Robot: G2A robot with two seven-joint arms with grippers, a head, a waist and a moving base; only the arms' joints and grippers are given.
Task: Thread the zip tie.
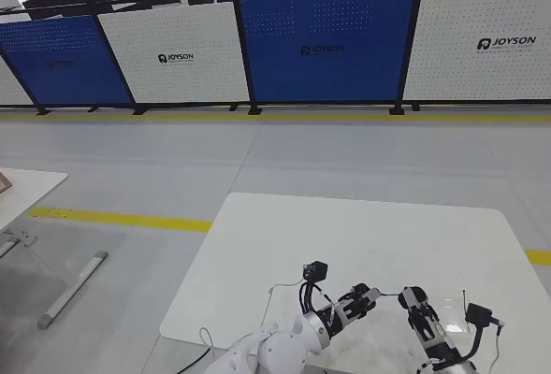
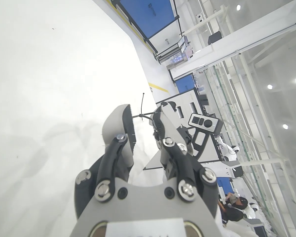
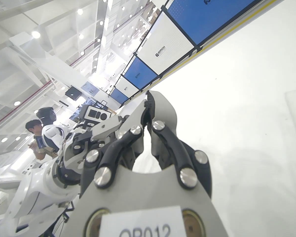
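A thin black zip tie spans the short gap between my two grippers, well above the near part of the white table. My left gripper is open. In its wrist view one strand of the zip tie crosses between its fingers, and a second strand rises from it. My right gripper faces it from the other side, shut on the zip tie, whose tip pokes out past the closed fingertips. The left arm's gripper sits just to the left of my right gripper.
A clear plastic item lies on the table by the right arm, with a thin dark line standing beside it. The table's far half is bare white surface. A second table stands off to the left across the floor.
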